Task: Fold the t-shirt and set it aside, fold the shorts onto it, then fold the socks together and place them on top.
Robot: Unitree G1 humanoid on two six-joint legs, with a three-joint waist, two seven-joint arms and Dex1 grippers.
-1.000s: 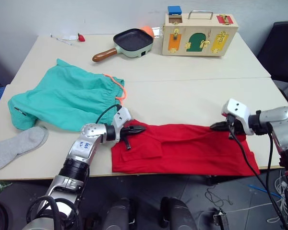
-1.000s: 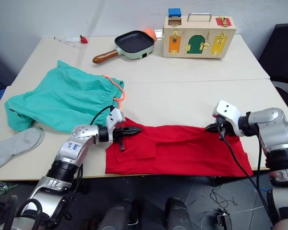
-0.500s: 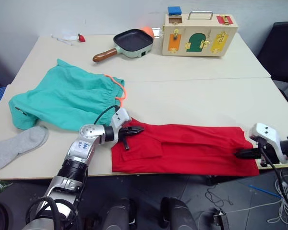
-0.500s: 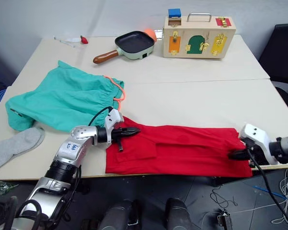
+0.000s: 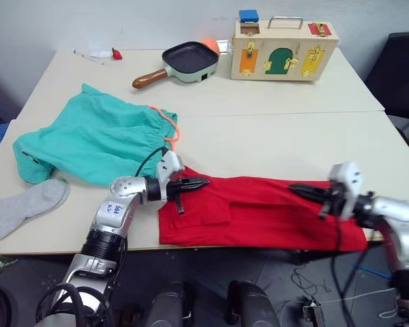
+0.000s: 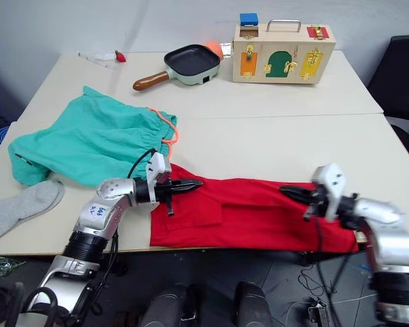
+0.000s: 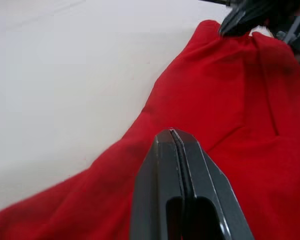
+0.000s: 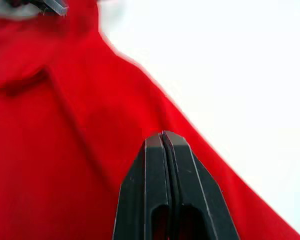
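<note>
Your t-shirt (image 5: pixel 262 212) lies along the near edge of the tabletop (image 5: pixel 279 136), already folded into a long red band, with a smaller folded flap near its left end. Your left gripper (image 5: pixel 196 183) sits at the band's left end, over its far edge, fingers pressed together; the left wrist view shows the two fingers meeting with no gap and red cloth spread beyond them, and no fabric can be seen between them. Your right gripper (image 5: pixel 298 188) points leftward over the right part of the t-shirt, near its far edge, and its fingers are likewise closed flat against each other with nothing visibly caught between them.

The shorts (image 5: pixel 95 139) lie spread out on the left part of the tabletop, behind and to the left of the t-shirt, their orange drawstring (image 5: pixel 172 129) trailing at the waistband toward the left gripper. One grey sock (image 5: pixel 24 208) lies at the near left edge, just in front of the shorts.

Toward the far side you have a frying pan (image 5: pixel 184 61) with a brown handle and, beside it, a wooden box (image 5: pixel 283 48) with coloured latches.
</note>
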